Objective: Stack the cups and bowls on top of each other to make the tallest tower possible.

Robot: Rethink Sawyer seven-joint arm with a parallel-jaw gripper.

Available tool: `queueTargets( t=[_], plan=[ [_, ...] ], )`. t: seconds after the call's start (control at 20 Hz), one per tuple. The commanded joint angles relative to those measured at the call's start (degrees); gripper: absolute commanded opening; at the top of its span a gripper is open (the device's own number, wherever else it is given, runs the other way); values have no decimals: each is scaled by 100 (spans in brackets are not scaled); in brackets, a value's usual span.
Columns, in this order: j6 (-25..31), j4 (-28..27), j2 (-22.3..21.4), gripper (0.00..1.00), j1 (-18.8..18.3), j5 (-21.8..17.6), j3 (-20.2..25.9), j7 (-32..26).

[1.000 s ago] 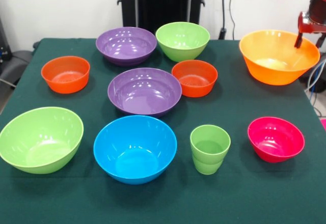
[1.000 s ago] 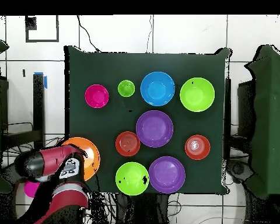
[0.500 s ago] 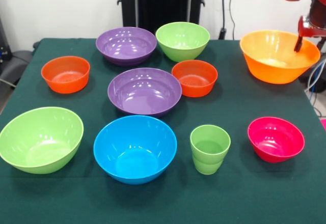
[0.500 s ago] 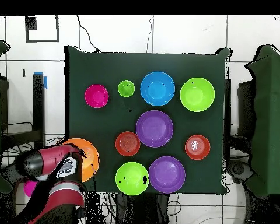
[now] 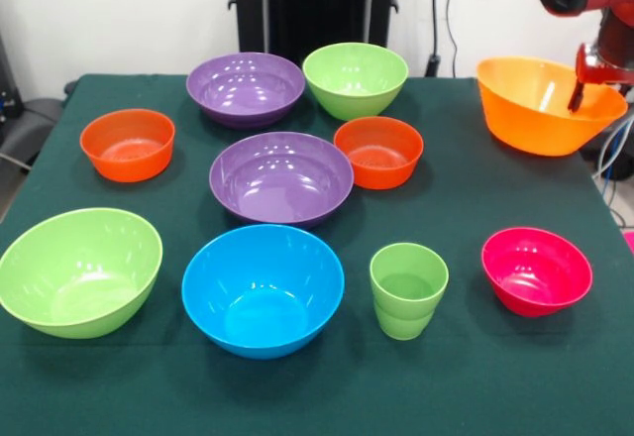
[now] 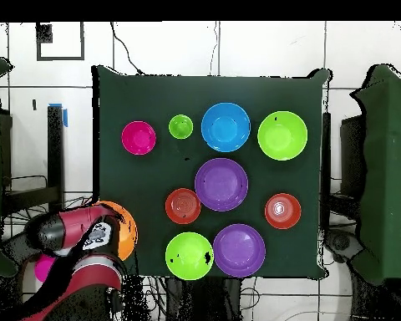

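My gripper [image 5: 579, 97] is shut on the right rim of the large orange bowl [image 5: 540, 109], which hangs tilted just above the table's far right corner. In the overhead view the arm covers most of that bowl [image 6: 129, 238]. The light-green cup [image 5: 408, 289] stands upright at the front, between the blue bowl [image 5: 263, 289] and the pink-red bowl [image 5: 536, 270]. Two purple bowls [image 5: 246, 87] [image 5: 281, 176], two lime bowls [image 5: 79, 271] [image 5: 355, 79] and two orange-red bowls [image 5: 127, 143] [image 5: 378, 151] sit unstacked on the table.
The dark green table [image 5: 466, 386] ends just right of the tilted bowl, where cables [image 5: 612, 154] hang. Every other bowl stands upright on its own, with some rims touching and others well apart.
The large orange bowl has tipped, moving slightly toward the table's edge with my gripper. Nothing else has moved.
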Motion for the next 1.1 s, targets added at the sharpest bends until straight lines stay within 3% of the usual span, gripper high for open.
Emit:
queueTargets(
  t=[0.05, 0.15, 0.2, 0.35, 0.6, 1.1],
  plan=[
    [-591, -441, 369, 100, -97, -373, 101, 256],
    [-615, -484, 355, 100, 0, -402, -65, 348],
    [-642, -525, 339, 0, 102, -426, -223, 440],
    [-177, -660, 320, 0, 132, -392, -337, 448],
    [117, -557, 113, 0, 3, -397, -337, 290],
    [129, -588, 150, 0, 17, -278, -439, 389]
  ],
)
